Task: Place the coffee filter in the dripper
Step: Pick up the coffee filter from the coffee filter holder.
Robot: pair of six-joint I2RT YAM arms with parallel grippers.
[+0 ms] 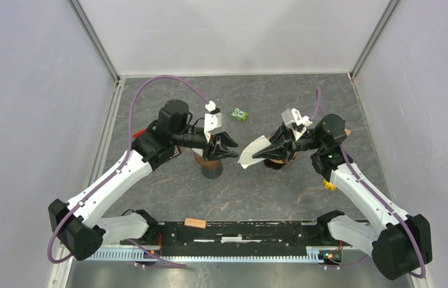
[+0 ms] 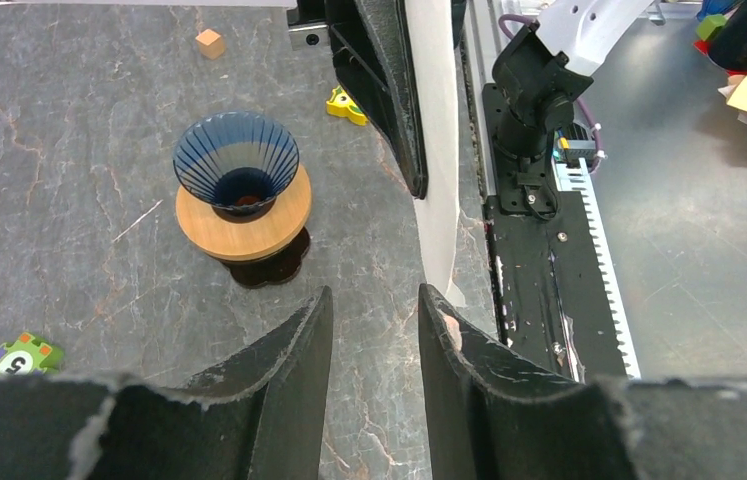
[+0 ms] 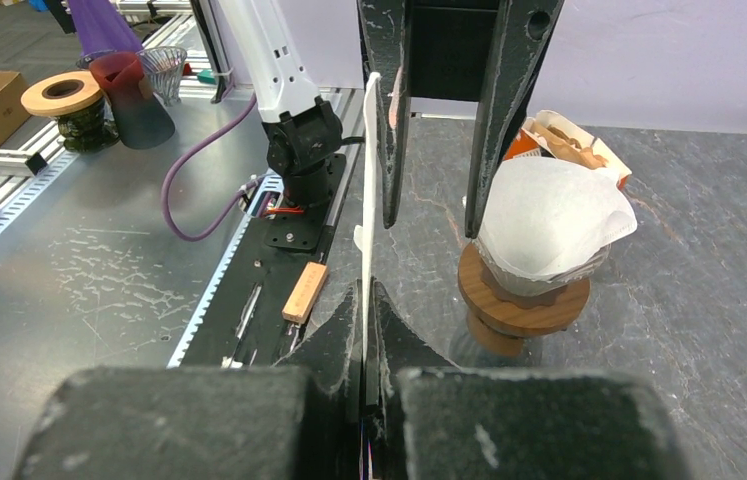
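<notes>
**Hazard 1.** The coffee filter point(image 2: 437, 150) is pinched flat. I judge it will not seat in the empty ribbed dripper point(image 2: 236, 160) unless it opens into a cone. Pushed down flat, it could crease or ride up on the rim.

**Hazard 2.** The paper's lower edge hangs just beside one finger of the left gripper point(image 2: 376, 298). A sideways move there could snag the sheet, tear it, or pull it out of the grip.

**Hazard 3.** The empty dripper stands on a wooden ring point(image 2: 249, 225). A hard contact from above could shift or tip it.

**Tool state.** The right gripper point(image 3: 364, 295) is fully closed on the filter's edge. It holds the sheet in the air, between the empty dripper and a second dripper point(image 3: 534, 274) that already carries white paper point(image 3: 549, 215). The left gripper stands partly open with nothing between its fingers. I cannot tell whether it touches the sheet.
</notes>
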